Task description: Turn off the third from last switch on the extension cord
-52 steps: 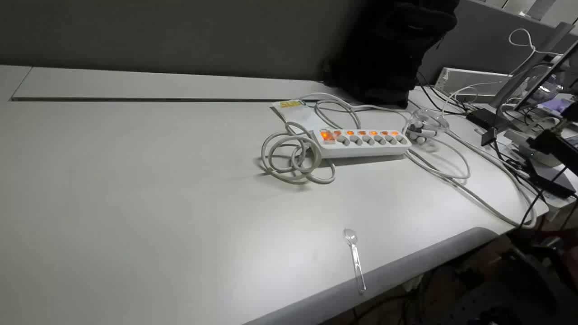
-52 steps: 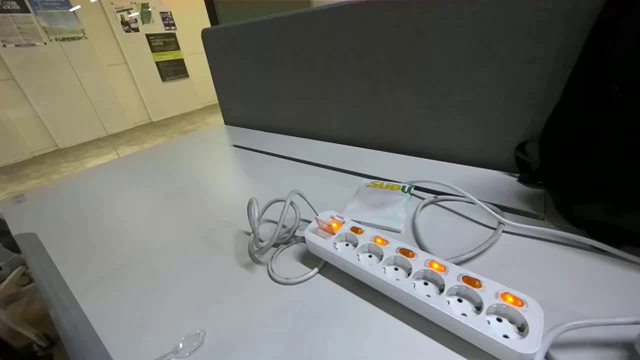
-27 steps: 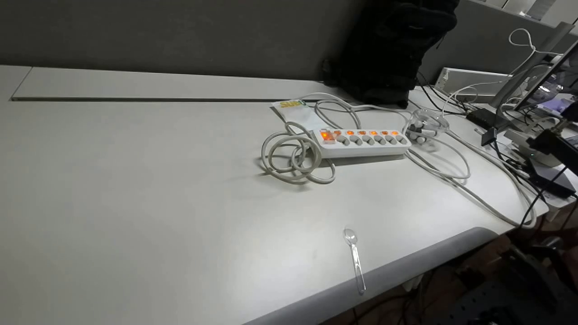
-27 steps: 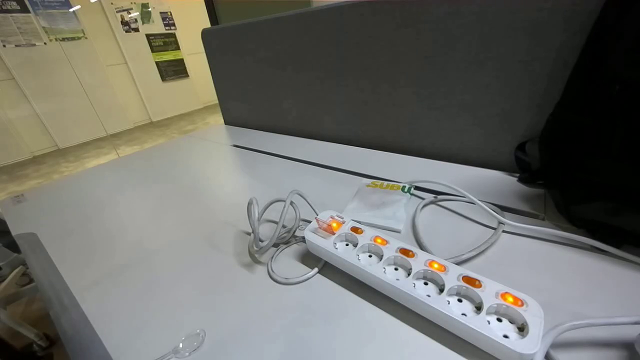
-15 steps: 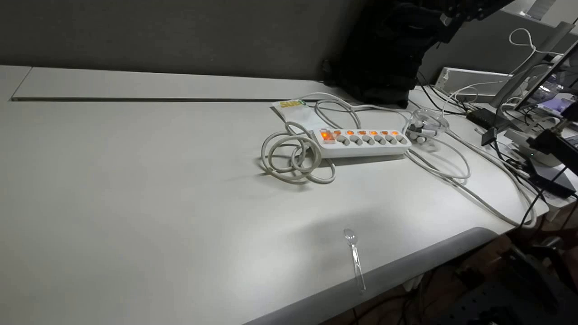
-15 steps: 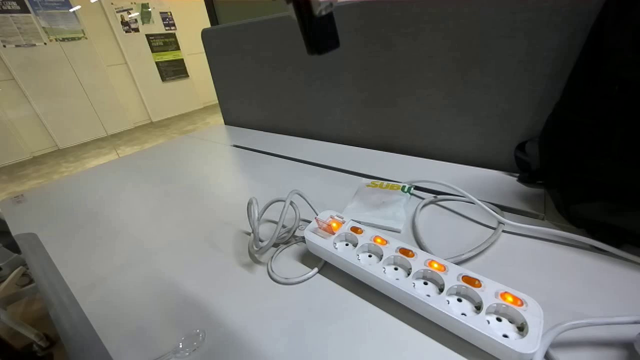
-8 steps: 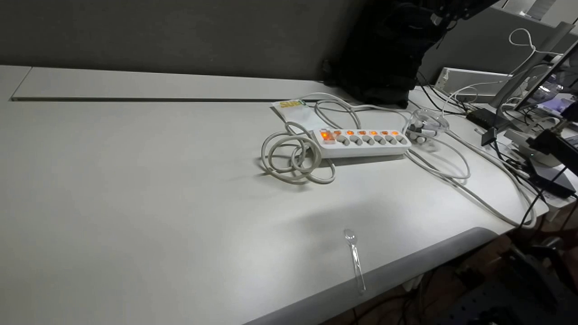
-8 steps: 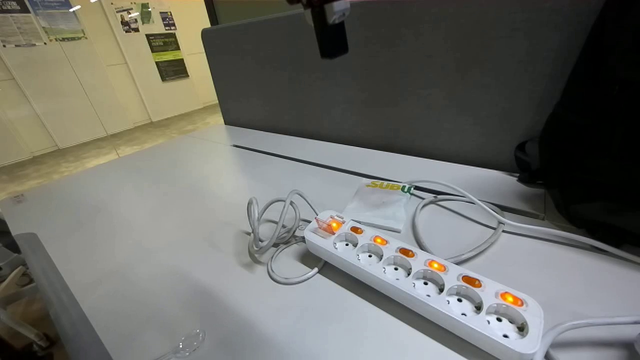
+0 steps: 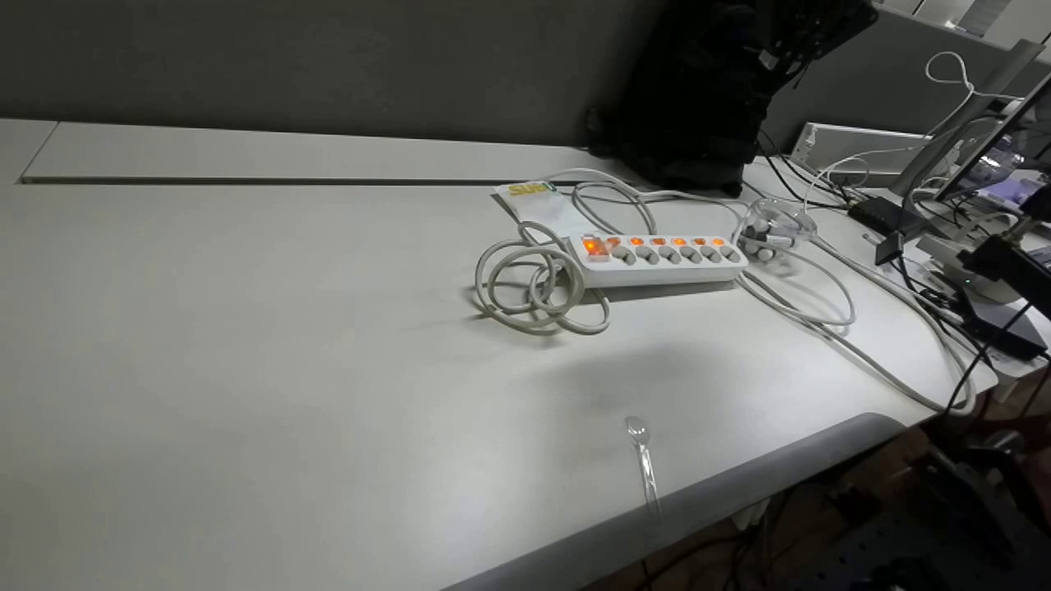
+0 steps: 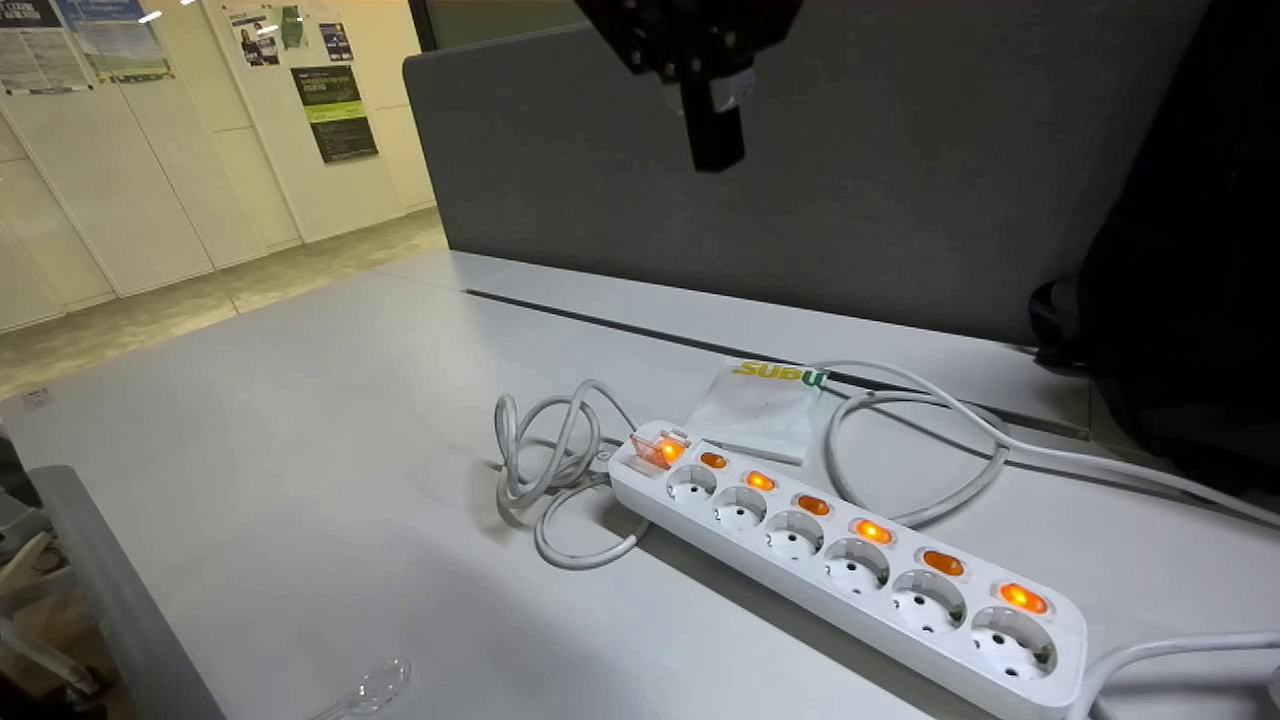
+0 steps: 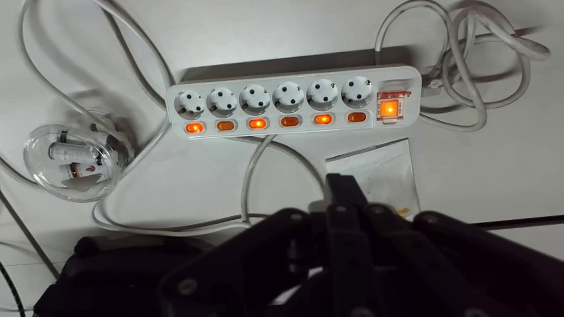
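Extension cord [image 11: 294, 102] runs pretty much sideways in wrist view, big switch [image 11: 389, 108] rightmost; gripper [image 11: 345, 187] pinched together, empty.

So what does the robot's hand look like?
The gripper is black: angular bars joined by round greyish pivots, narrowing to blocky fingertips. A pale piece shows near them in an exterior view. No lettering or cable can be made out on it, and the arm itself isn't clearly shown.

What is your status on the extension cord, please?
Gripper shut, clear of the extension cord. Third-from-last switch lit. Nothing seen covering it.
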Available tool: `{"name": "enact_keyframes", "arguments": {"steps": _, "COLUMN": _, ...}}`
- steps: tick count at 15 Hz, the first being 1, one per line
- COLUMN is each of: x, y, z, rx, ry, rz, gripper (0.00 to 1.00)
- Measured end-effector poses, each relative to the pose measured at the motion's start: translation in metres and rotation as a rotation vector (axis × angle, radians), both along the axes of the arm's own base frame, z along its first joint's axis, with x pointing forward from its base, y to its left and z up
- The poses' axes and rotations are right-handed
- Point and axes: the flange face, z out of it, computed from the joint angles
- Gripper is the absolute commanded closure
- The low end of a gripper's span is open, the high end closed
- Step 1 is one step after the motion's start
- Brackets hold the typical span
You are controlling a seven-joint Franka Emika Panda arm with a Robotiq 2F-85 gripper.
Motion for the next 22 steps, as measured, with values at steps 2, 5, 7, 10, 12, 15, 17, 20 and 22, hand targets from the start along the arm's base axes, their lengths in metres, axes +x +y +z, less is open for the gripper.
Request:
{"name": "enact_keyframes", "arguments": {"steps": 2, "x": 0.012, "y": -0.009, "z": -0.017, "rx": 0.007, "ry": 0.008, "rz": 0.021, "gripper": 1.00}}
{"name": "enact_keyframes", "arguments": {"steps": 5, "x": 0.034, "y": -0.018, "z": -0.046, "rx": 0.003, "ry": 0.010, "rz": 0.027, "gripper": 1.00}}
{"name": "enact_keyframes", "arguments": {"steps": 7, "x": 0.050, "y": -0.024, "z": -0.065, "rx": -0.008, "ry": 0.005, "rz": 0.026, "gripper": 1.00}}
{"name": "enact_keyframes", "arguments": {"steps": 10, "x": 0.069, "y": -0.036, "z": -0.097, "rx": -0.028, "ry": 0.005, "rz": 0.017, "gripper": 1.00}}
{"name": "enact_keyframes", "arguments": {"steps": 12, "x": 0.077, "y": -0.044, "z": -0.121, "rx": -0.027, "ry": 0.034, "rz": 0.005, "gripper": 1.00}}
{"name": "enact_keyframes", "arguments": {"steps": 15, "x": 0.079, "y": -0.053, "z": -0.155, "rx": -0.015, "ry": 0.097, "rz": -0.016, "gripper": 0.99}}
{"name": "enact_keyframes", "arguments": {"steps": 17, "x": 0.081, "y": -0.057, "z": -0.166, "rx": -0.014, "ry": 0.111, "rz": -0.025, "gripper": 0.99}}
{"name": "enact_keyframes", "arguments": {"steps": 20, "x": 0.083, "y": -0.058, "z": -0.166, "rx": -0.014, "ry": 0.112, "rz": -0.030, "gripper": 1.00}}
{"name": "enact_keyframes", "arguments": {"steps": 22, "x": 0.083, "y": -0.056, "z": -0.167, "rx": -0.014, "ry": 0.114, "rz": -0.025, "gripper": 1.00}}
